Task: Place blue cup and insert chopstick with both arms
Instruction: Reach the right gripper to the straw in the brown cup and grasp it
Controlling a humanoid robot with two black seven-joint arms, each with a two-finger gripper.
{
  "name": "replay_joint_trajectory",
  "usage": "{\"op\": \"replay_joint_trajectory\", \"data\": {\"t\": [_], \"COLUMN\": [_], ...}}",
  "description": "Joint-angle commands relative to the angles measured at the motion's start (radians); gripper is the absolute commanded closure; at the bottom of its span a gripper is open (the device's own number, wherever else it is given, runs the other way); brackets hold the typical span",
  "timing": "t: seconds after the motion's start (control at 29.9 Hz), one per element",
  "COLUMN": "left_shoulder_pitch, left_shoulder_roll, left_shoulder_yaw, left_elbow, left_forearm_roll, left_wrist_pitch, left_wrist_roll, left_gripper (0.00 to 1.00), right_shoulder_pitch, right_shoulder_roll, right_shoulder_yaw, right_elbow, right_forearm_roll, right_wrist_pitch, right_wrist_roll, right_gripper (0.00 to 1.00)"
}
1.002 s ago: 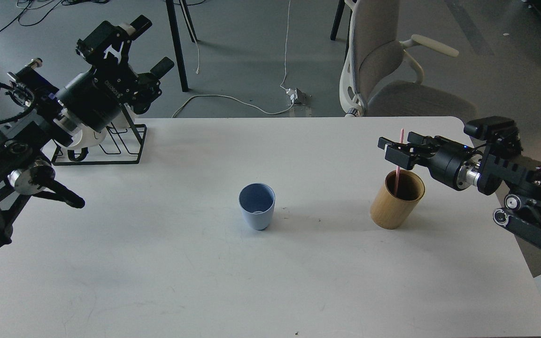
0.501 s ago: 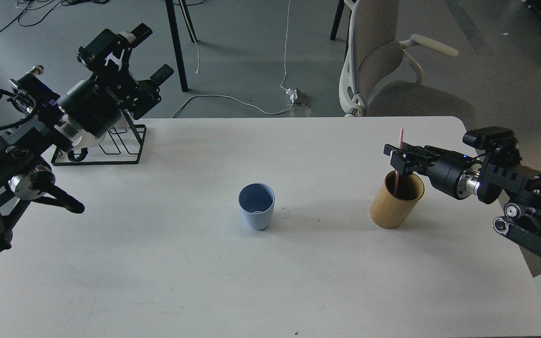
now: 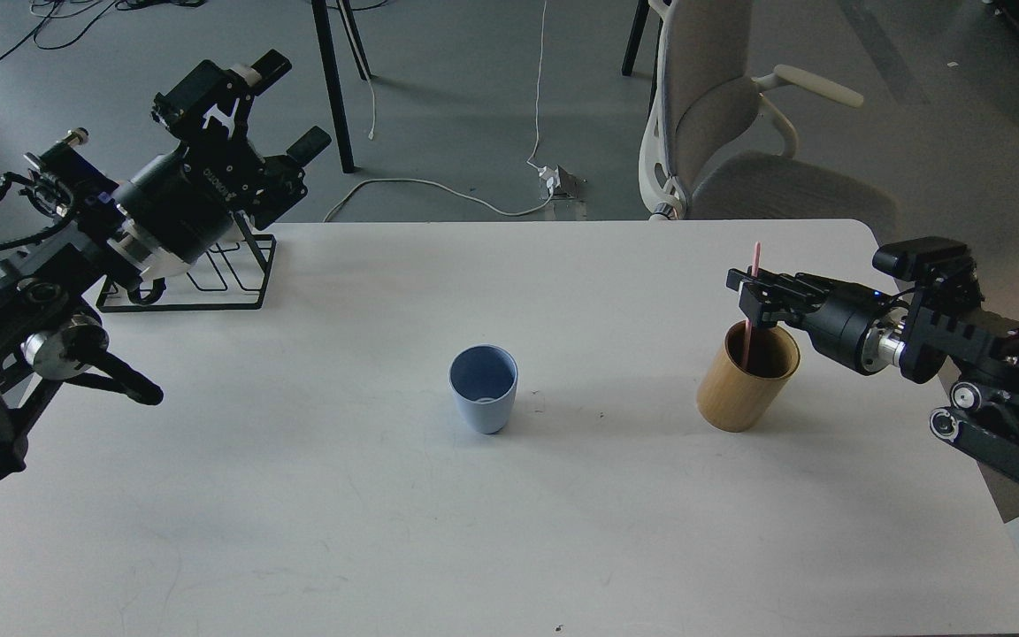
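On the bench before me the blue cup stands mid-way, the bamboo cup to its right holding the chopstick, the wire rack far back left.

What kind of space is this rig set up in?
Most likely a lab or office workspace, not a home. A plain white table stands on a bare grey floor, cables run to a power strip behind it, and a grey office chair sits at the far edge.

Our white bench carries the blue cup, a bamboo cup and a black rack.
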Motion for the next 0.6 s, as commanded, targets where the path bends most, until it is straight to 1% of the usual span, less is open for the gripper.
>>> {"op": "replay_joint_trajectory", "data": {"t": [0.0, 0.17, 0.57], "left_shoulder_pitch": [0.0, 0.0, 0.008], "left_shoulder_roll": [0.0, -0.002, 0.0], "left_shoulder_yaw": [0.0, 0.0, 0.001], "left_elbow": [0.0, 0.002, 0.005], "left_forearm_roll": [0.0, 0.0, 0.003], "left_wrist_pitch": [0.0, 0.0, 0.0], "left_wrist_roll": [0.0, 0.0, 0.0], "left_gripper": [0.05, 0.05, 0.05], "right_shoulder_pitch": [0.0, -0.005, -0.006], "right_shoulder_roll": [-0.002, -0.004, -0.004], "right_shoulder_yaw": [0.0, 0.0, 0.003], "right_elbow": [0.001, 0.008, 0.011], "right_forearm_roll": [0.0, 0.0, 0.0], "right_wrist_pitch": [0.0, -0.002, -0.026], "right_wrist_roll": [-0.002, -0.007, -0.009], "right_gripper": [0.78, 0.82, 0.87]}}
